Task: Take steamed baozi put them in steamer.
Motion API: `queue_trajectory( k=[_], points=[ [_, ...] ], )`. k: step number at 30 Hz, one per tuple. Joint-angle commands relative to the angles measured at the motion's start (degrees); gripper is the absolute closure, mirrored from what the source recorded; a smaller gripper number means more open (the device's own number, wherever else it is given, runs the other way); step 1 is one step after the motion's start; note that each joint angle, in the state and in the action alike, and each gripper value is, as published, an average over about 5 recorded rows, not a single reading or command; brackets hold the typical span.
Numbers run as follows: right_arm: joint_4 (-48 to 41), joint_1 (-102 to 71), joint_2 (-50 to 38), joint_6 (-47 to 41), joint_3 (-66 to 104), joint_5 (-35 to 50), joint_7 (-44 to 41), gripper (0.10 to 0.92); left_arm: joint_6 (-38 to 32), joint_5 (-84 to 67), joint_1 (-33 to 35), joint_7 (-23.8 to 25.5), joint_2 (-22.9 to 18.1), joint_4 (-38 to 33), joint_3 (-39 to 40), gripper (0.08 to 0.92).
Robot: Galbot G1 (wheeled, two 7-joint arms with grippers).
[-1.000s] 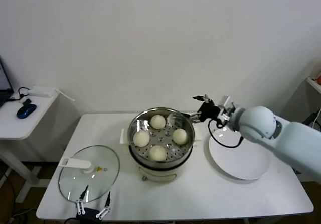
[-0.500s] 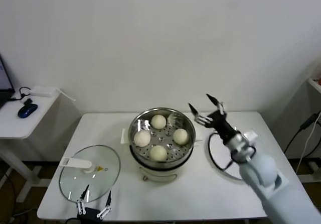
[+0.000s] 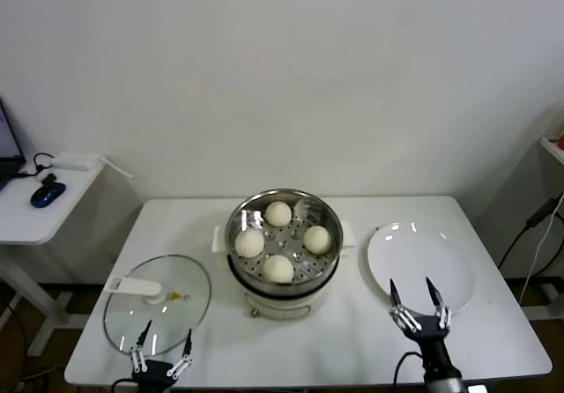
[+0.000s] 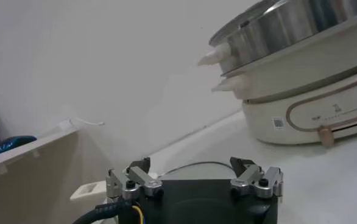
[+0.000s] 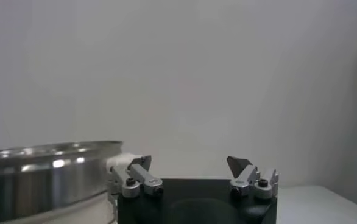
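Note:
Several off-white steamed baozi (image 3: 278, 269) lie in the round steel steamer (image 3: 328, 259) at the table's middle. My right gripper (image 3: 412, 292) stands open and empty near the table's front edge, over the near rim of the white plate (image 3: 423, 256). In the right wrist view its fingers (image 5: 189, 161) are spread with nothing between them, and the steamer's rim (image 5: 44, 176) shows to one side. My left gripper (image 3: 160, 336) waits open at the front left, by the glass lid (image 3: 176, 287). The left wrist view shows it (image 4: 192, 164) empty, with the steamer (image 4: 300, 36) farther off.
The glass lid with a white handle (image 3: 132, 287) lies flat at the table's front left. A small side table (image 3: 26, 217) with a blue mouse (image 3: 41, 195) stands beyond the left edge. A wall rises behind the table.
My right arm has drawn back from beside the steamer's far right rim to the table's front edge, its gripper staying open and empty. The baozi and the left gripper have not moved.

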Motion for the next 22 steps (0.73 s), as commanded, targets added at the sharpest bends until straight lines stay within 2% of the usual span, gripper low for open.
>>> queue_trajectory(
  k=[1,22],
  points=[
    [-2.1,-10.3,7.6,10.0,3.9,-5.1,-1.1,0.203,-0.1,-0.6,-0.6,-0.2,0.3,0.2,0.1,0.177],
    [-1.3,-9.3,7.6,8.4,3.3,-5.5,-2.7,0.203,0.0,-0.9,-0.5,-0.2,-0.2,0.2,0.0,0.177]
  ],
)
